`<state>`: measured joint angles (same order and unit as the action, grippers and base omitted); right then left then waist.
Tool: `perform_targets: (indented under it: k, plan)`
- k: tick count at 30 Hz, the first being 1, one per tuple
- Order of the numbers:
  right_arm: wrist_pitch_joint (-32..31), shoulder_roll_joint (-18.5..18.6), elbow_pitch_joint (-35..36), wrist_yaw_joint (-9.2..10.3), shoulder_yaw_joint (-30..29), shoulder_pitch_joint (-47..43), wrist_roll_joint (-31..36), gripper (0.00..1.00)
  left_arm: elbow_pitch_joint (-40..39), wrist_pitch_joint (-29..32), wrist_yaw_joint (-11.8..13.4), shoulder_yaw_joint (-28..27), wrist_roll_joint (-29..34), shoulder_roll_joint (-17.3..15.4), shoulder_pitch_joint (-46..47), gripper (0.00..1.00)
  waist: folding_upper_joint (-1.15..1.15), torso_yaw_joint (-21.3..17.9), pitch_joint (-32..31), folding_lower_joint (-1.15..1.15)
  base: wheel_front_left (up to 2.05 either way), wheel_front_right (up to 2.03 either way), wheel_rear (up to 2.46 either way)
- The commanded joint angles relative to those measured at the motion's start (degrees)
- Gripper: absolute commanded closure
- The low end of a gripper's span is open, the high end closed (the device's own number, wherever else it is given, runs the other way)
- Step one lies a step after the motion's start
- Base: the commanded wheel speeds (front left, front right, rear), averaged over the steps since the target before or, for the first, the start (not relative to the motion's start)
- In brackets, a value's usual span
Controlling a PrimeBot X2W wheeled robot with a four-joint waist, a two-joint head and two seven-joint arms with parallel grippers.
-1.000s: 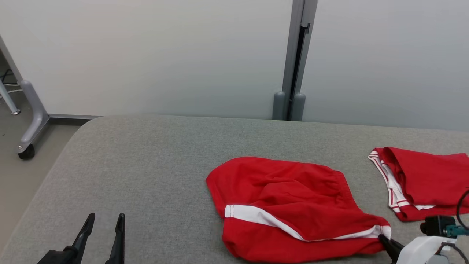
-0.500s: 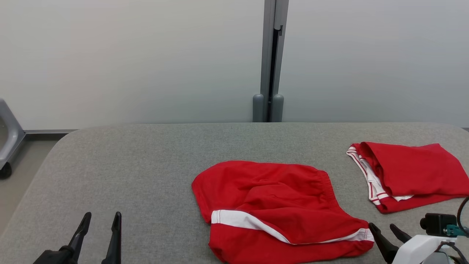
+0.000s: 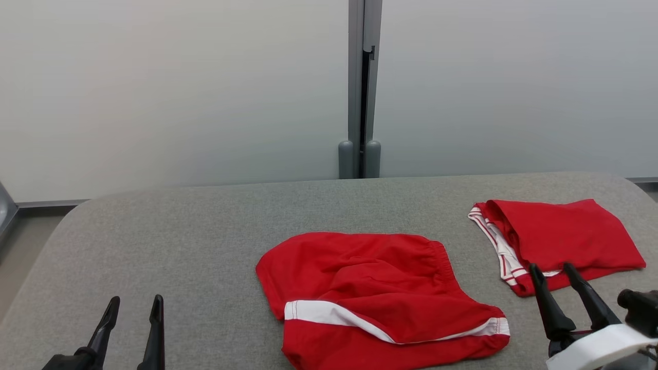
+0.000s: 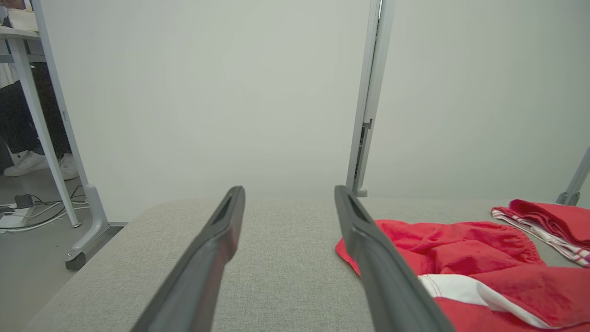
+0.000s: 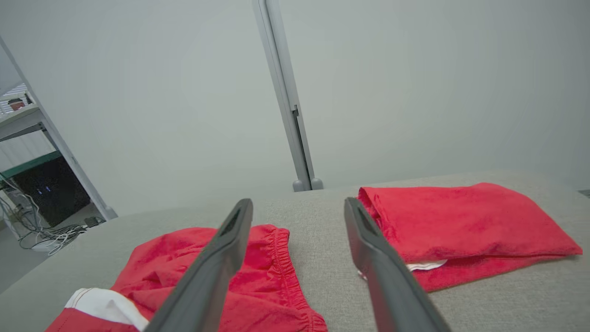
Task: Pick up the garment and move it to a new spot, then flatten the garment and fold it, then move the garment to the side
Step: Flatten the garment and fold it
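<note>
Sizing up the flatten now: red shorts (image 3: 375,293) lie rumpled mid-way across the worktop (image 3: 180,246), clear of the folded pair (image 3: 560,231), my left tool (image 3: 136,299) and right tool (image 3: 551,267) both spread wide and empty, so I'd pinch opposite waistband corners low and pull apart evenly.

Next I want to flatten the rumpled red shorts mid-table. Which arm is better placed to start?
Right, probably. The right gripper, fingers open, sits just beside the rumpled shorts, near their striped corner. The left gripper, also open, is separated from them by a wide stretch of bare table.
</note>
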<state>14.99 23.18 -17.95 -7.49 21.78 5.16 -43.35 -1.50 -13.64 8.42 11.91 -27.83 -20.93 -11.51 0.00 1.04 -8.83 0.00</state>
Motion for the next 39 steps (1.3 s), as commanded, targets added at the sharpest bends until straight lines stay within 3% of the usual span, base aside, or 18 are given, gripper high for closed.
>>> perform_targets:
  k: [1, 6, 11, 29, 39]
  plan:
    - [0.2, -1.2, 2.3, -0.01, -2.9, -2.1, 3.2, 0.00, -0.4, -0.3, 0.3, -0.1, -0.3, 0.0, -0.3, 0.00, 0.00, -0.1, -0.1, 0.00, 0.00, 0.00, 0.00]
    - [0.2, -5.6, 7.7, -0.01, -9.9, -7.5, 13.3, 0.00, 0.0, -0.6, 0.2, 0.5, -0.2, 1.1, -0.6, 0.00, 0.00, 0.0, -0.3, 0.00, 0.00, 0.00, 0.00]
    - [0.2, -8.4, 9.0, -0.01, -13.2, -9.4, 18.2, 0.00, 1.2, -1.2, -0.3, 0.8, 0.8, 2.6, -0.7, 0.00, 0.00, 0.1, -0.3, 0.00, 0.00, 0.00, 0.00]
    - [0.2, -9.0, 7.2, -0.01, -13.6, -8.0, 20.0, 0.00, 1.9, -1.6, -2.8, -0.4, 3.7, 4.5, -0.2, 0.00, 0.00, 1.1, -0.8, 0.00, 0.00, 0.00, 0.00]
    - [0.2, -8.8, 6.9, -0.01, -13.4, -7.9, 19.9, 0.00, 2.0, -1.6, -3.0, -1.0, 4.4, 4.6, -0.5, 0.00, 0.00, 1.1, -0.8, 0.00, 0.00, 0.00, 0.00]
